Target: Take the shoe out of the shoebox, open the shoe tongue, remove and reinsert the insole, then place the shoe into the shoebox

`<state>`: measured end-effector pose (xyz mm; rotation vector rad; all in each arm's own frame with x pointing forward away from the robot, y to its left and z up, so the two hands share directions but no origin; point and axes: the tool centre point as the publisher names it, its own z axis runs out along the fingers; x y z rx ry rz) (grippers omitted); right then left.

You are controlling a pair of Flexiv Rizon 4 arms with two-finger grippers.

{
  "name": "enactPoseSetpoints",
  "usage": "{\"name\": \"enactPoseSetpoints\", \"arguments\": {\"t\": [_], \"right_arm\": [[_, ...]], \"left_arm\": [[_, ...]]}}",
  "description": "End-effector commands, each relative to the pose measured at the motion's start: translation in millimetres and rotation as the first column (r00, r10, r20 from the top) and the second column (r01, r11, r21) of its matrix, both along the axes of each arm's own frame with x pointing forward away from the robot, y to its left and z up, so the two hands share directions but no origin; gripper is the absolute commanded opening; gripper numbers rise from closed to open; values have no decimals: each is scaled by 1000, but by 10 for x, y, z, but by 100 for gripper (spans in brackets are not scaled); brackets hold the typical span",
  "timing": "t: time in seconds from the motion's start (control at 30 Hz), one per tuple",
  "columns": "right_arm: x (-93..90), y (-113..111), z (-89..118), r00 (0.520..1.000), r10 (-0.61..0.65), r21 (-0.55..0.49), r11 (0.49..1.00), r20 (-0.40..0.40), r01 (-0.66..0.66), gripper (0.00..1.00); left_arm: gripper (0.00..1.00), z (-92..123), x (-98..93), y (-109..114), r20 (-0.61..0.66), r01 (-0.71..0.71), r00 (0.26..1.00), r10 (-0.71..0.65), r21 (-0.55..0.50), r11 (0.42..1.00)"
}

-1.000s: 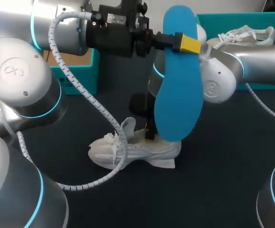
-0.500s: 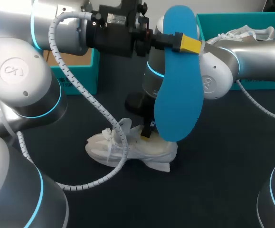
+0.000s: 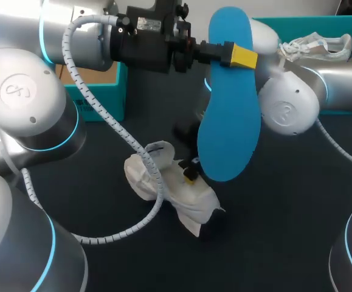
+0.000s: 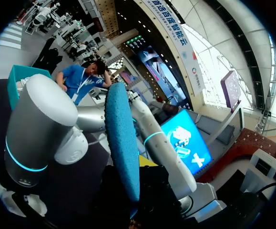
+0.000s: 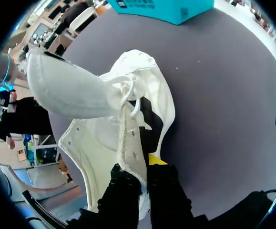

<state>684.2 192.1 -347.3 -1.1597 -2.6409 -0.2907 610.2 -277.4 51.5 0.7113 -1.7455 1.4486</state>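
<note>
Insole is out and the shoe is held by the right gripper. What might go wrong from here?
1. The left gripper pinches the insole near one end only, so the long free part may swing or slip during reinsertion.
2. The right gripper holds the tilted shoe by one side wall; the soft upper may fold and close the opening.

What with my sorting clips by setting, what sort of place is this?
Probably a robot manipulation workbench, not a shop: a dark table with a teal shoebox at its back, the left end effector holding up a blue insole, and the right end effector gripping a white shoe.
</note>
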Motion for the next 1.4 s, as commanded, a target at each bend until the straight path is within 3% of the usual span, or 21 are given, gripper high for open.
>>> {"name": "enactPoseSetpoints", "arguments": {"t": [0.03,0.17,0.37,0.57,0.8,1.07,1.2,1.4], "right_arm": [[-44,-45,9,1000,-11,14,1000,15,11,0],[-44,-51,1,999,-34,42,999,26,33,0],[-143,-28,-30,957,-291,-16,956,16,291,0],[-205,-77,34,892,-449,-13,893,52,450,0],[-189,-87,30,862,-500,15,866,90,500,0],[12,-136,-8,821,-548,-1,832,161,555,0],[69,-122,-79,788,-599,17,797,143,603,0],[106,-84,-204,792,-597,50,801,125,596,0]], "left_arm": [[0,-11,-6,-11,0,-2,1000,2,1,1000],[0,-11,-6,-11,0,-2,1000,2,1,1000],[0,-11,-6,-11,0,-2,1000,2,1,1000],[0,-11,-6,-11,0,-2,1000,2,1,1000],[0,-11,-6,-11,0,-2,1000,2,1,1000],[0,-11,-6,-11,0,-2,1000,2,1,1000],[0,-11,-6,-11,0,-2,1000,2,1,1000],[0,-11,-6,-11,0,-2,1000,2,1,1000]]}}
